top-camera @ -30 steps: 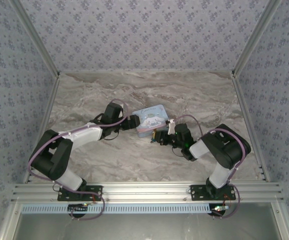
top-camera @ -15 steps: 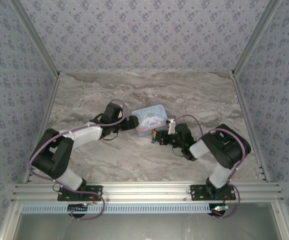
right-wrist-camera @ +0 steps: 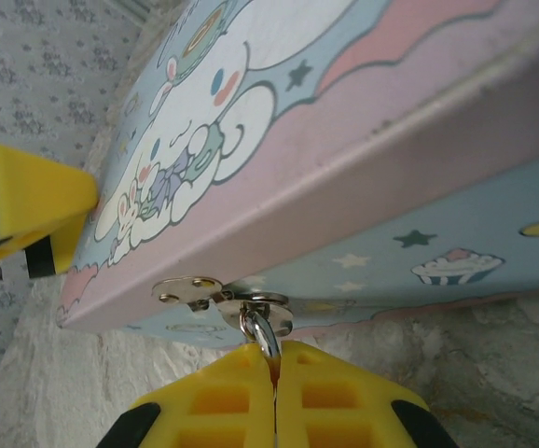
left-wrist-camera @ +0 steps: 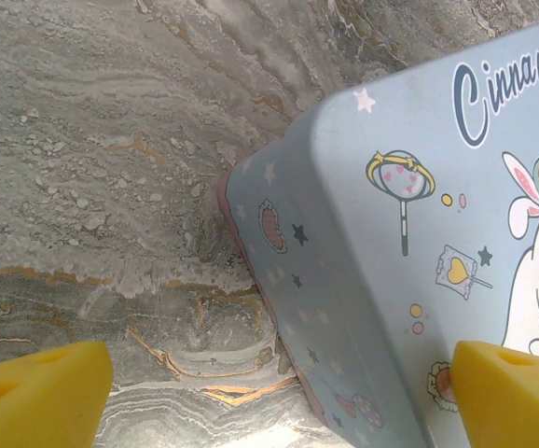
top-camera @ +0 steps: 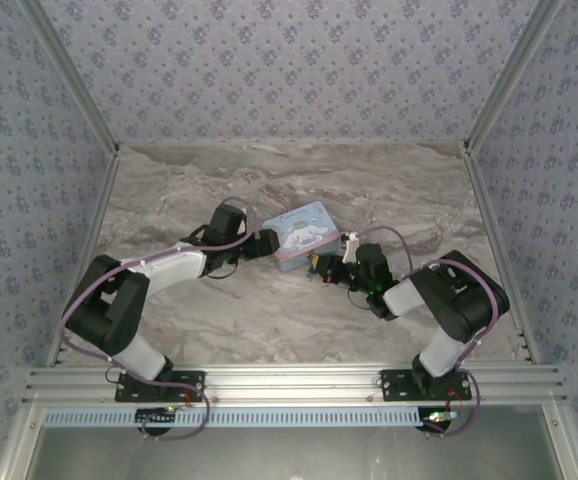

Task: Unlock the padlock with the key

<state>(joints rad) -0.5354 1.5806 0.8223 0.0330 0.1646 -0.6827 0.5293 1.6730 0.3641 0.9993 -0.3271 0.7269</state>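
The padlock hangs from the metal hasp (right-wrist-camera: 195, 289) on the side of the pale blue cartoon tin (right-wrist-camera: 363, 159). Its thin silvery shackle (right-wrist-camera: 262, 334) runs through the hasp ring and down between the yellow pads of my right gripper (right-wrist-camera: 274, 364), which is shut on it. The padlock's blue body shows just below those pads. The key is out of view. From above, my right gripper (top-camera: 321, 268) meets the tin (top-camera: 302, 232) at its near edge. My left gripper (left-wrist-camera: 279, 401) is open and straddles the tin's corner (left-wrist-camera: 344, 280), one finger (left-wrist-camera: 517, 392) over the lid.
The tin lies on the marble-patterned table (top-camera: 269, 310), between the two arms. Patterned walls close the table in at the back and on both sides. Bare tabletop (left-wrist-camera: 111, 187) lies left of the tin.
My right gripper has closed fully on the shackle and its arm has shifted a little to the right. The tin has turned and slid slightly away. The left gripper stays open at the tin.
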